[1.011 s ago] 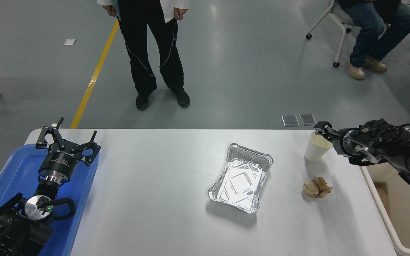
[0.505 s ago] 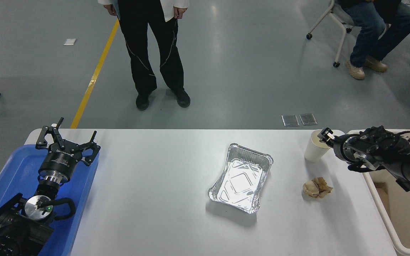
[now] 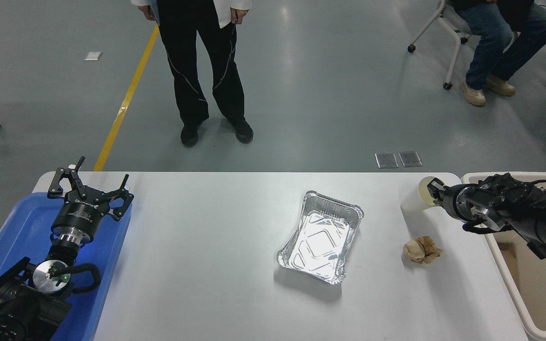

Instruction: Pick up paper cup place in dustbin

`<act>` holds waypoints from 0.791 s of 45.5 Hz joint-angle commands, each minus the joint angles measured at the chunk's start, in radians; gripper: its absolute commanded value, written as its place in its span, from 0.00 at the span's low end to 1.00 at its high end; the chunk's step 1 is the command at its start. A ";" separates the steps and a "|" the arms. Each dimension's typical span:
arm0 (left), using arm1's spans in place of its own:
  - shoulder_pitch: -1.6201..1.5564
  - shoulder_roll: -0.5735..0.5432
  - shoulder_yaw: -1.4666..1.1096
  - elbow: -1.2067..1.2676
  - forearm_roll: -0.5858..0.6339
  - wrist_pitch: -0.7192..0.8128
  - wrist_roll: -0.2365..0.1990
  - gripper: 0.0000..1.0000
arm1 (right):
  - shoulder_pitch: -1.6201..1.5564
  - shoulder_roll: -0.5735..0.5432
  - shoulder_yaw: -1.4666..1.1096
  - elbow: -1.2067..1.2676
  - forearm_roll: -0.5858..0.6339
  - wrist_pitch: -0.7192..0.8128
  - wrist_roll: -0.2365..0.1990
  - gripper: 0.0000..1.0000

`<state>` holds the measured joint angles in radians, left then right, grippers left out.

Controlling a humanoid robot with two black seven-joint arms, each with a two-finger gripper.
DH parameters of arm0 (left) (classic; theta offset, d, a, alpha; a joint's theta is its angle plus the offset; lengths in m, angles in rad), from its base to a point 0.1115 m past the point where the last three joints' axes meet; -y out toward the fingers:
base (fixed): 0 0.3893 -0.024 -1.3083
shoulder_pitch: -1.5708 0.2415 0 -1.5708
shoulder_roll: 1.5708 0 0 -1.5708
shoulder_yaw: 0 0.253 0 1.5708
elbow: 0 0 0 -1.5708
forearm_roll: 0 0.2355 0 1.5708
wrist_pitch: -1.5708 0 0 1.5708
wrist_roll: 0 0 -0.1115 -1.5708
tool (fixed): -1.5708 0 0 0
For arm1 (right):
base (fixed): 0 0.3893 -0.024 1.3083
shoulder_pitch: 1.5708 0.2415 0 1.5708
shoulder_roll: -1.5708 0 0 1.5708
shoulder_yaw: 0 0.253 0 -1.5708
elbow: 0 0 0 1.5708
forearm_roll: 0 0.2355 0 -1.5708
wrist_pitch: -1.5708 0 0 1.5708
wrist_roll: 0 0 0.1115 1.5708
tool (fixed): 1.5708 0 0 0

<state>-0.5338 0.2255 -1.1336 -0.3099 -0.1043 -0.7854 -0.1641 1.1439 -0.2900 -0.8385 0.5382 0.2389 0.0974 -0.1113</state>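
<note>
Beside a white table (image 3: 206, 265), a large cream-white rectangular dustbin (image 3: 505, 265) sits at the right edge. The right black gripper (image 3: 433, 195) pinches the rim of a tilted white paper cup (image 3: 415, 201) beside the bin. The left black gripper (image 3: 88, 189) is spread wide.

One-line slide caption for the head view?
Right gripper shut on the tilted paper cup beside the dustbin.

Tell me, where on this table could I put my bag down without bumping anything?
The widest bare patch of the white table lies between the blue tray, where the left gripper is parked, and the foil tray. It is crowded at the right: paper cup, right gripper, crumpled paper wad, dustbin just off the edge.
</note>
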 commanded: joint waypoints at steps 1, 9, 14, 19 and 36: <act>0.000 0.000 0.001 0.000 0.000 0.000 0.002 0.99 | 0.079 -0.060 -0.028 0.137 0.002 0.001 -0.002 0.00; -0.002 0.000 0.002 0.000 0.002 0.000 0.002 0.99 | 0.305 -0.158 -0.204 0.374 0.002 0.007 0.005 0.00; -0.002 0.000 0.003 0.000 0.002 0.000 0.003 0.99 | 0.485 -0.195 -0.293 0.508 0.000 0.054 0.010 0.00; -0.002 0.000 0.003 -0.002 0.002 0.000 0.003 0.99 | 0.655 -0.219 -0.373 0.607 -0.018 0.162 0.012 0.00; -0.002 0.000 0.003 -0.002 0.002 0.000 0.003 0.99 | 1.051 -0.256 -0.416 0.836 -0.288 0.550 0.012 0.00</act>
<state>-0.5352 0.2254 -1.1307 -0.3104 -0.1029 -0.7854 -0.1612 1.9497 -0.5083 -1.2169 1.2145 0.1022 0.4677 -0.1009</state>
